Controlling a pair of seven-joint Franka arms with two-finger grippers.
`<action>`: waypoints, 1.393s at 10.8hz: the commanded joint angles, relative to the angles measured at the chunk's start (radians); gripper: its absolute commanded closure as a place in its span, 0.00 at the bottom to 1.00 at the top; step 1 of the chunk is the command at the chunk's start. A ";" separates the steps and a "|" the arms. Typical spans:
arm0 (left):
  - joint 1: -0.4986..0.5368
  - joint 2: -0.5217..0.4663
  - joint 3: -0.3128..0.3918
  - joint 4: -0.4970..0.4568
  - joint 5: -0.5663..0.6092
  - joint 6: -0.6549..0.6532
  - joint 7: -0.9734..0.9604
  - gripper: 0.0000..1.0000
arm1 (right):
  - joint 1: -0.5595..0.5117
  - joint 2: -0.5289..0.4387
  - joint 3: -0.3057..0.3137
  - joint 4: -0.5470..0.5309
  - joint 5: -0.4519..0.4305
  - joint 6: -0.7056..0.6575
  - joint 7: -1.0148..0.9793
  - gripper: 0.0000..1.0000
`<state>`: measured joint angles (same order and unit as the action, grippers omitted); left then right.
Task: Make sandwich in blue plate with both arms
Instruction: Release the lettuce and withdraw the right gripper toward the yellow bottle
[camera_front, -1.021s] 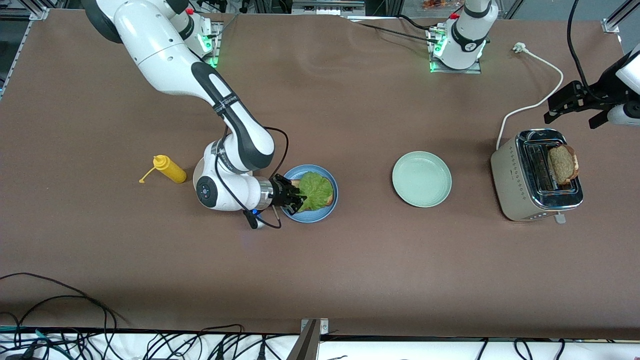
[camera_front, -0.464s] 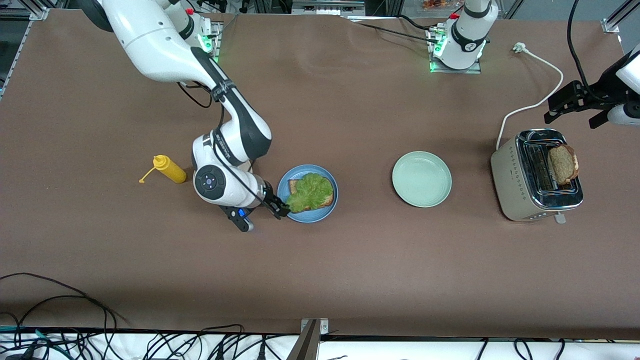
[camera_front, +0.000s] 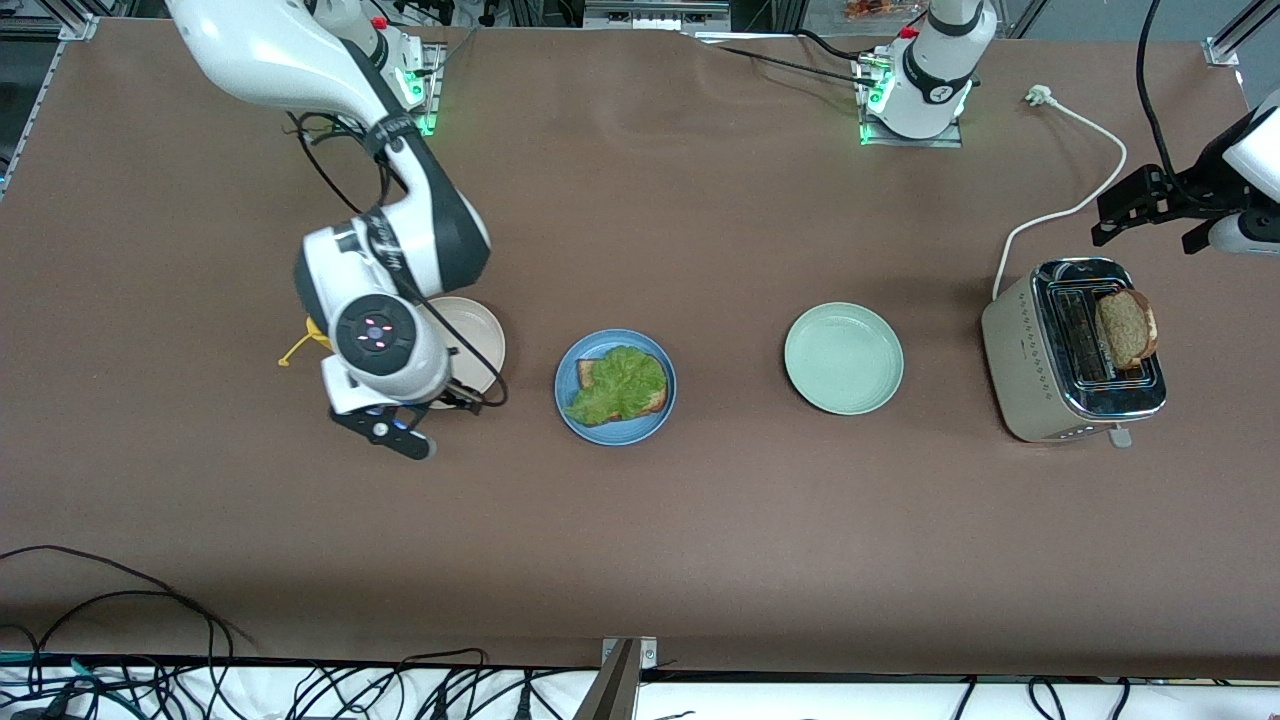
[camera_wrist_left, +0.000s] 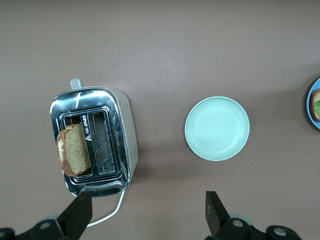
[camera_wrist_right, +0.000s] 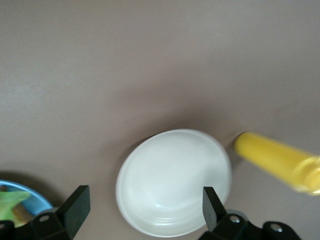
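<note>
Next, with both jaws spread and empty, bring your left gripper (camera_wrist_left: 145, 220) squarely down on the toaster's (camera_front: 1075, 350) bread slice (camera_front: 1125, 328); lettuce-topped bread (camera_front: 618, 385) lies in the blue plate (camera_front: 600, 430), right gripper (camera_wrist_right: 142, 215) over the beige plate (camera_wrist_right: 172, 182).

Even bright overhead light, soft short shadows under the toaster (camera_front: 1073, 350) and plates, glare on its chrome top, right wrist view blurred, yellow bottle (camera_wrist_right: 280, 161) smeared, front view sharp
</note>
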<state>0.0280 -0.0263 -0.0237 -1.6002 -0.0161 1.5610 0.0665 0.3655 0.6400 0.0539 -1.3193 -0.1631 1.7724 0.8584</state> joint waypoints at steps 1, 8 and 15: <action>0.058 -0.024 -0.004 -0.044 0.021 0.007 0.036 0.01 | -0.006 -0.104 -0.064 -0.023 -0.007 -0.076 -0.307 0.00; 0.079 -0.015 0.067 -0.173 0.019 0.135 0.150 0.02 | -0.171 -0.224 -0.121 -0.031 0.253 -0.238 -1.078 0.00; 0.047 -0.020 0.068 -0.161 0.021 0.143 0.150 0.01 | -0.391 -0.267 -0.184 -0.211 0.417 -0.225 -1.940 0.00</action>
<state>0.1002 -0.0297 0.0413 -1.7587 -0.0128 1.6951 0.1995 0.0574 0.4015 -0.1320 -1.4639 0.1723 1.5375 -0.8298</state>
